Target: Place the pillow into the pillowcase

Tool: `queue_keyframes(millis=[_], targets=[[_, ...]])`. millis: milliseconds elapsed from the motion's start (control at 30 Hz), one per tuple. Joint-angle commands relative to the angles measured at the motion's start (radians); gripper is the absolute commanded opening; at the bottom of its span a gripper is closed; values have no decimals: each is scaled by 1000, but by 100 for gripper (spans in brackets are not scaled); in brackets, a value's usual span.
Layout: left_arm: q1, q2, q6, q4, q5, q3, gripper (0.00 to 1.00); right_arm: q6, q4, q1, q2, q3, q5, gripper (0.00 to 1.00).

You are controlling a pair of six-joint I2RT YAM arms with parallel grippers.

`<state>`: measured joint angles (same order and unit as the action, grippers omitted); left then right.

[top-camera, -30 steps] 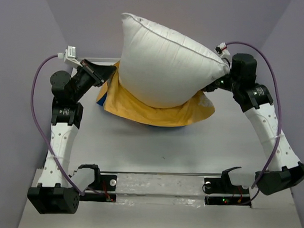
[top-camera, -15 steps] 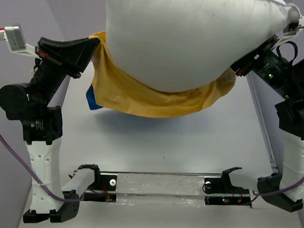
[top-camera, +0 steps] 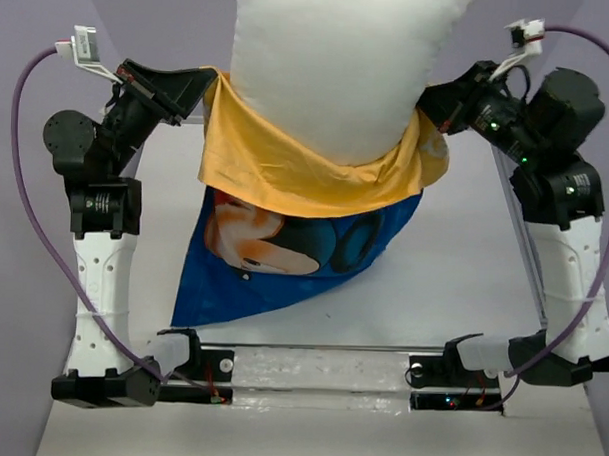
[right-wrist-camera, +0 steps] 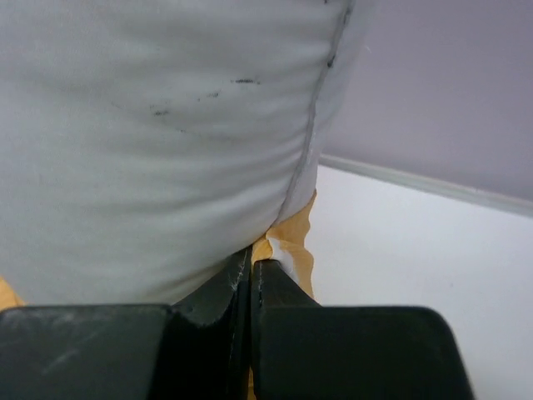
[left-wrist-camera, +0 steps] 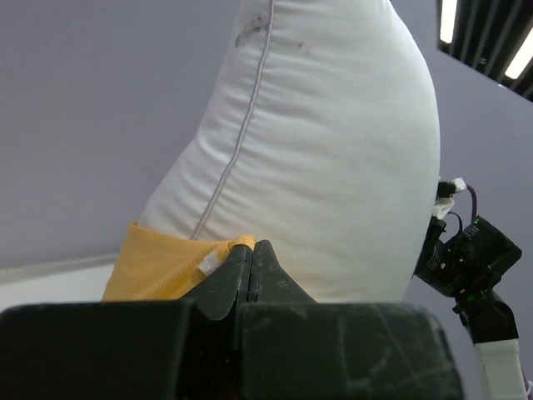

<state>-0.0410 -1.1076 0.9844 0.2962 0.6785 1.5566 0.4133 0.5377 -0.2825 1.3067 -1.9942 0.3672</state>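
The pillow [top-camera: 340, 69] stands on end, long axis vertical, only its bottom inside the pillowcase [top-camera: 306, 178], whose mouth the left end effector [top-camera: 205, 79] and right end effector [top-camera: 429, 102] pinch at either side.

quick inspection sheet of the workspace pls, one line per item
surface: white table, rail along its near edge
job's things: pillow held up, its lower end inside the pillowcase mouth; yellow rim wraps it, blue Mickey side hangs below
clutter: nothing seen
grippers: left gripper and right gripper, fingers shut on the pillowcase rim, one each side
cables: purple cables loop off both wrists, away from the cloth
surroundings: lilac walls
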Motion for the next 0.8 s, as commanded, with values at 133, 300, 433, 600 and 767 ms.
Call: queue_keyframes(millis=[133, 300, 433, 600, 767], targets=[[-5, -66, -217, -251, -134, 657, 0, -28, 11, 3, 57, -548, -53, 0], [-5, 112, -196, -159, -157, 345, 0, 2, -134, 3, -141, -138, -66, 0], [-5, 123, -127, -57, -140, 72, 0, 4, -105, 3, -59, -65, -47, 0], [-5, -18, -167, -193, -126, 578, 0, -4, 96, 3, 123, -732, -28, 0], [-5, 187, -202, -146, -167, 174, 0, 54, -232, 3, -214, 52, -19, 0]])
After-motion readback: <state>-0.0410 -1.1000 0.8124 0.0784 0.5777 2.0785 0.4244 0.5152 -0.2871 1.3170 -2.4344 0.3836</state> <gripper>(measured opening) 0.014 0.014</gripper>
